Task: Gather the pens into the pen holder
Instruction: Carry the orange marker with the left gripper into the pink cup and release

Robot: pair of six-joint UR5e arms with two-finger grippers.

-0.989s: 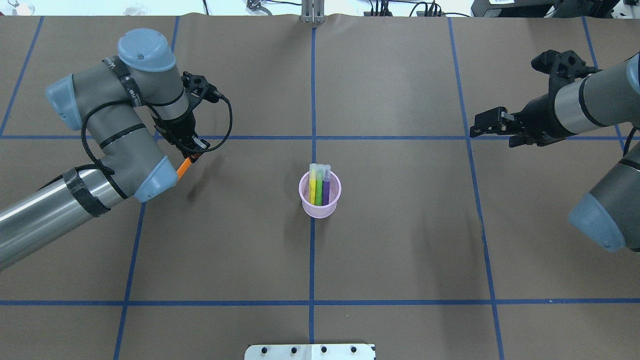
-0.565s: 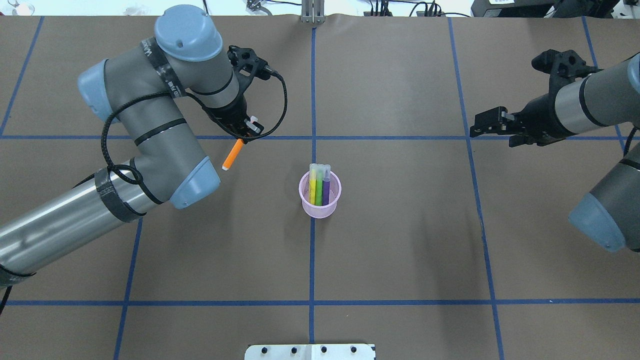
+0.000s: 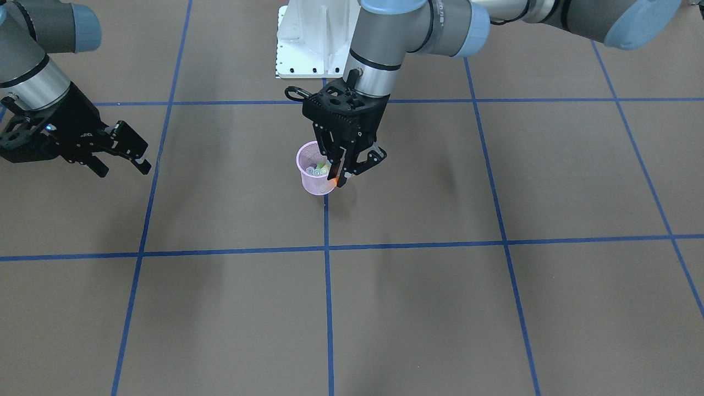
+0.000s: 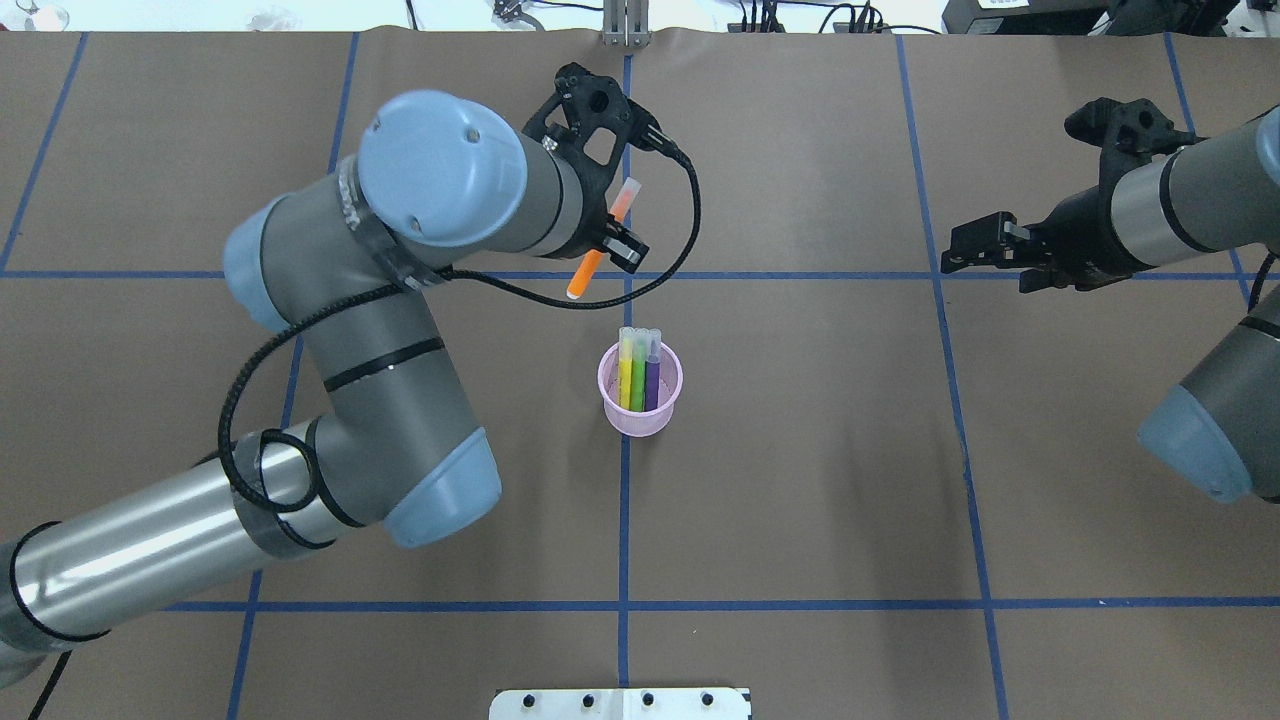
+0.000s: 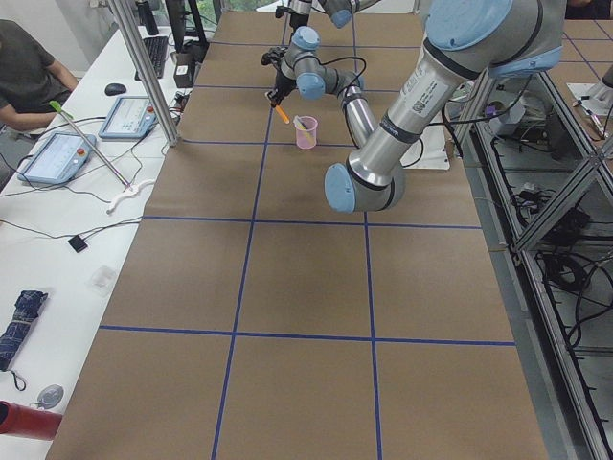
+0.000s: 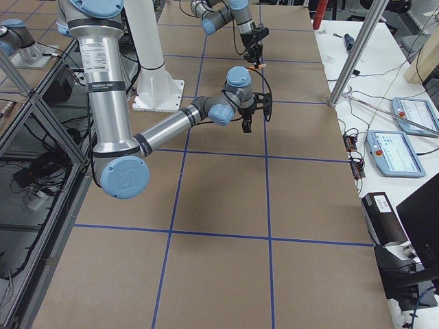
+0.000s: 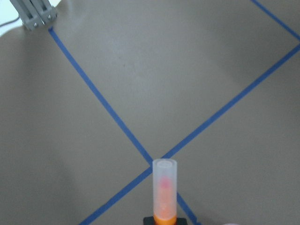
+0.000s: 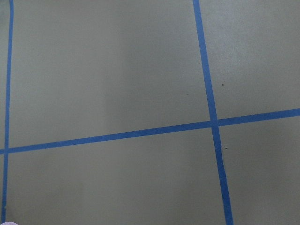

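Observation:
My left gripper (image 4: 610,245) is shut on the orange pen (image 4: 588,272), which it holds tilted in the air just beyond the pen holder (image 4: 640,412). The pen's pale cap (image 7: 164,180) points away from the wrist camera. The pink mesh pen holder (image 3: 314,184) stands at the table's centre with a yellow pen (image 4: 625,372), a green pen (image 4: 638,375) and a purple pen (image 4: 652,378) upright inside. From the front, the left gripper (image 3: 346,173) overlaps the holder's rim, with a bit of the orange pen (image 3: 334,179) showing. My right gripper (image 4: 965,252) hovers open and empty far to the right.
Brown paper with blue tape grid lines (image 4: 624,520) covers the table. The white robot base plate (image 3: 311,38) sits at the robot's edge. A person sits at a side bench (image 5: 29,72) with tablets and cables, beyond the table's far side.
My left arm has swung right and toward the table's far side, carrying the orange pen close to the holder; the pen still tilts the same way. The right arm has not moved.

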